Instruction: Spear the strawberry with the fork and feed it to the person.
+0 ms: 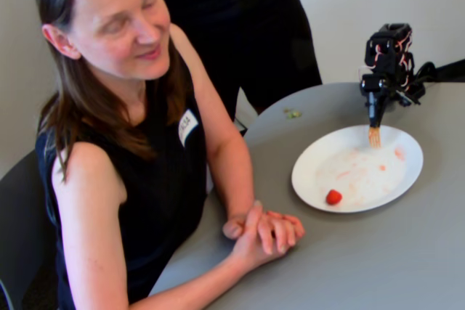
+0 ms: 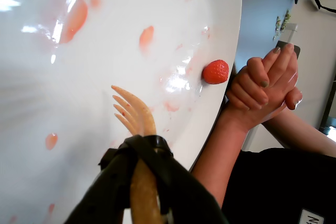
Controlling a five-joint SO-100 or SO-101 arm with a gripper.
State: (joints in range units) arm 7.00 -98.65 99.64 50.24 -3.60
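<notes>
Fixed view: I see the fork point(image 1: 374, 136) over the plate's point(image 1: 410, 174) far side, the strawberry point(image 1: 333, 197) well apart near the person point(image 1: 123, 150). Wrist view: black straps hold the fork point(image 2: 134, 114); I cannot tell the gripper's opening. The strawberry point(image 2: 216, 72) sits beside her hands point(image 2: 262, 90).

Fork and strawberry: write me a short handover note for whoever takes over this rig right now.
Gripper: shut on the fork, tines empty, poised over the far side of the white plate.
Strawberry: unspeared, lying near the plate edge closest to the person.
Person: seated at the table, hands clasped just beside the plate.
Done: nothing speared yet; juice smears on the plate.
Left: bring the tines across to the strawberry, spear it, lift it to her mouth.
</notes>
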